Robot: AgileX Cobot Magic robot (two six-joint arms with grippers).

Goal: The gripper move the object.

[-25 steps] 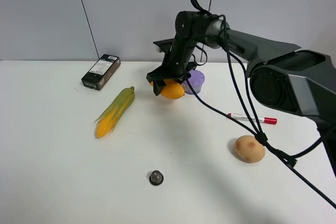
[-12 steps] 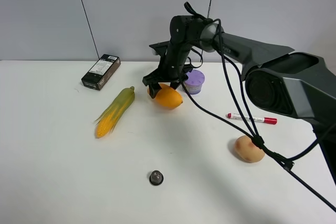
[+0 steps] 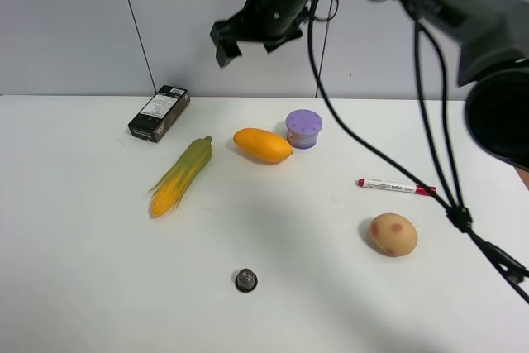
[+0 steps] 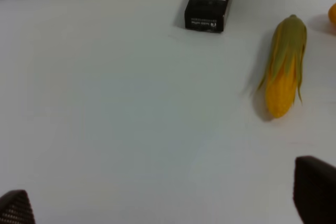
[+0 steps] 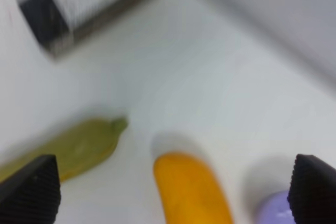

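Observation:
The orange-yellow mango (image 3: 263,145) lies free on the white table (image 3: 99,270), just left of a purple cup (image 3: 304,128). My right gripper (image 3: 248,39) hangs high above it, open and empty, with cables trailing down to the right. In the right wrist view the mango (image 5: 191,190) shows far below between the spread fingertips of the right gripper (image 5: 170,187). My left gripper (image 4: 165,203) is open and empty over bare table; it does not show in the exterior view. Only a sliver of the mango (image 4: 333,14) shows at the edge of the left wrist view.
A corn cob (image 3: 180,176) lies left of the mango, with a black box (image 3: 159,112) behind it. A red-capped marker (image 3: 397,187), a tan potato (image 3: 393,234) and a small dark round part (image 3: 245,279) lie nearer the front.
The right gripper carried the mango a little left and down, set it on the table, opened, and rose well above it. The mango now lies free.

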